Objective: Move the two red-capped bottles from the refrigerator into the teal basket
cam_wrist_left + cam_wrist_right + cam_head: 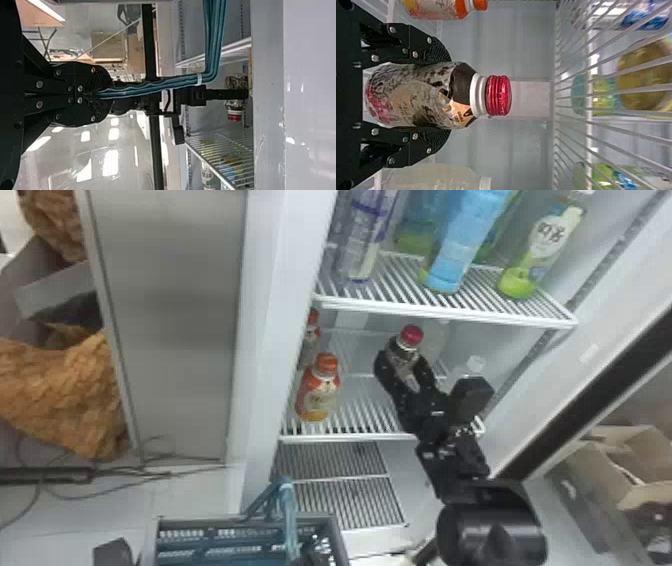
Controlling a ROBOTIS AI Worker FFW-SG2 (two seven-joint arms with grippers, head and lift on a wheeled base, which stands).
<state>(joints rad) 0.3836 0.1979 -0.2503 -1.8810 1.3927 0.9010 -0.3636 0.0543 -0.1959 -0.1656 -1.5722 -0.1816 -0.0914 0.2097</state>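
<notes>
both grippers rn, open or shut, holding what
Left gripper: closed on the teal basket's handle.
Right gripper: closed around a red-capped bottle.

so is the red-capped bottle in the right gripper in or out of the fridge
In: the right gripper holds the red-capped bottle inside the fridge, below the upper wire shelf.
</notes>
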